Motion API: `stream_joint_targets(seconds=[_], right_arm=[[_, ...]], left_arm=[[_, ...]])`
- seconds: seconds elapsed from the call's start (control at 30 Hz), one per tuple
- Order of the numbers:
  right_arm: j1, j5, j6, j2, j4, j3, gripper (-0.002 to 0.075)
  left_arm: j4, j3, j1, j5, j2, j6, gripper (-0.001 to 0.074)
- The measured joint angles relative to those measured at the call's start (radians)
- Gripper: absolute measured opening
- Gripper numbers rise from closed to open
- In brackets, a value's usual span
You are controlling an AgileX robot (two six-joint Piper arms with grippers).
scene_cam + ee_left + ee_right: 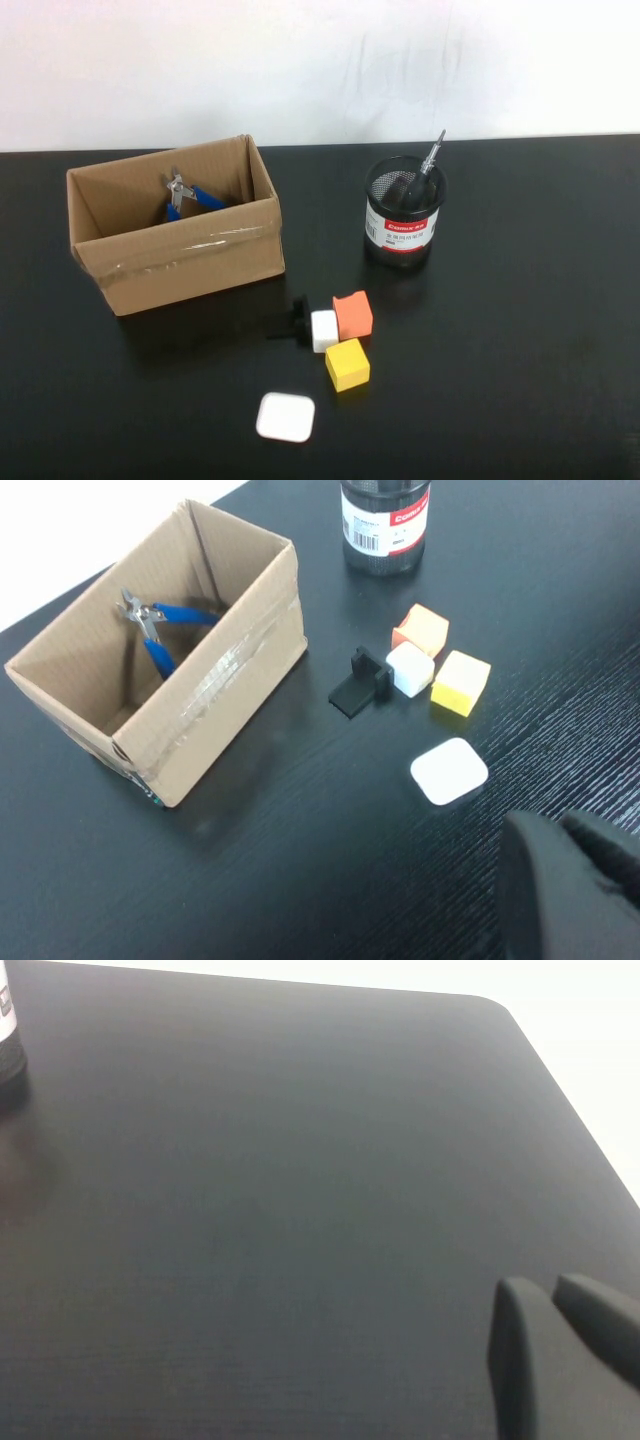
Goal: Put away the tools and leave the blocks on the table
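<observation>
The blue-handled pliers lie inside the cardboard box; they also show in the left wrist view. The slim screwdriver stands in the black mesh cup, metal tip up. The red scissors are not in view. The orange block, white block and yellow block sit together on the table. My left gripper is shut and empty, off to one side of the blocks. My right gripper is shut and empty over bare tabletop. Neither gripper shows in the high view.
A flat white case lies near the table's front edge. A small black knobbed object touches the white block's left side. The box stands open at the back left. The cup's edge shows in the right wrist view.
</observation>
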Motion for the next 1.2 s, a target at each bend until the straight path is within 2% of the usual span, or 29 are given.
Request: stream_joint_targets(seconds=[0.4,0.6,0.77,0.97,1.07,1.2], right_arm=[[0.0,0.0,0.0,0.0,0.0,0.0,-0.0007],[0.0,0.0,0.0,0.0,0.0,0.0,-0.0007],[0.0,0.0,0.0,0.0,0.0,0.0,-0.0007],[0.0,0.0,0.0,0.0,0.0,0.0,-0.0007],[0.0,0.0,0.0,0.0,0.0,0.0,-0.0007],[0.0,0.0,0.0,0.0,0.0,0.0,-0.0007]], left_arm=[[-0.016,0.015,0.0,-0.012,-0.004,-0.05,0.0],[0.038,0.067,0.0,-0.195,-0.071,-0.162,0.0],[0.064,0.276,0.0,-0.506,-0.217,-0.118,0.0],[0.041,0.609,0.013,-0.781,-0.434,-0.087,0.0],[0.021,0.765,0.058,-0.864,-0.542,-0.085,0.0],[0.019,0.932,0.158,-0.883,-0.625,-0.095,0.0]])
